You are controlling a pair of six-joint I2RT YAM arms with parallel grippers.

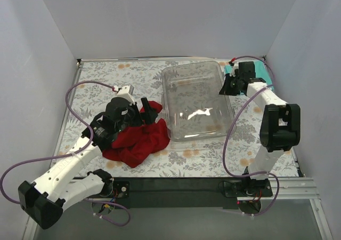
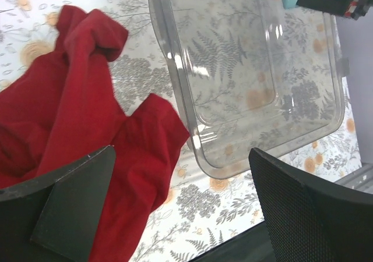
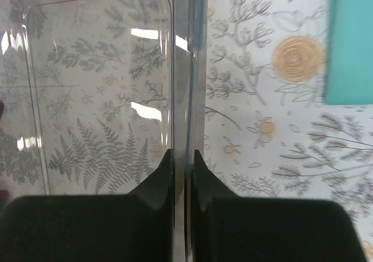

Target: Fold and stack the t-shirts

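Finds the left pincer (image 2: 182, 157) spread wide and holding nothing, poised over the dark red t-shirt (image 2: 58, 116), crumpled in an unfolded heap beneath and to the left of its fingers. Notes the clear tray (image 3: 185, 87) just ahead and to the right of that pincer, one shirt corner close against its near wall, contact not determinable. Finds the right pincer (image 3: 182, 154) closed narrow on the tray's side wall, one finger inside, one outside. Locates the teal t-shirt (image 3: 352, 41) ahead and to the right of the right pincer, flat on the counter (image 3: 262, 157), apart from the tray. Judges folding of the red shirt not yet begun and stacking outstanding. Flags risks: a thin, slick plastic wall slipping from so narrow a pinch under any pull or lift, tipping or skidding the tray; a tray dragged toward the left pincer riding onto the red cloth and bunching it further; a tray swung the other way catching the teal shirt and undoing its fold. Flags also a blind grab by the left pincer into the heap taking several layers together, giving a twisted spread rather than a flat one.
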